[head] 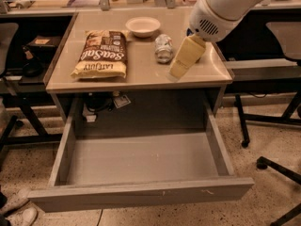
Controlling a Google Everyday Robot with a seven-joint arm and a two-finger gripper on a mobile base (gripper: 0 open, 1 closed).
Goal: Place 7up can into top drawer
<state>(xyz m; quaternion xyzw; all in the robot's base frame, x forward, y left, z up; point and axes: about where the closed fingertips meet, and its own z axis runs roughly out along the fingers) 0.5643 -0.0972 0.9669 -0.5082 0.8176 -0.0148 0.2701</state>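
Note:
The 7up can [163,48], pale and silvery, lies on its side on the tan desk top [141,74], just in front of the white bowl. My gripper [178,68] hangs on the white arm over the right part of the desk, just right of the can and a little nearer the front edge, not touching it. The top drawer [141,194] is pulled fully open below the desk, and its grey floor is bare.
A brown Sea Salt chip bag [100,54] lies on the desk's left half. A white bowl [142,26] sits at the back. Office chairs stand at the right [282,46] and the far left. Shoes [18,210] show at the bottom left.

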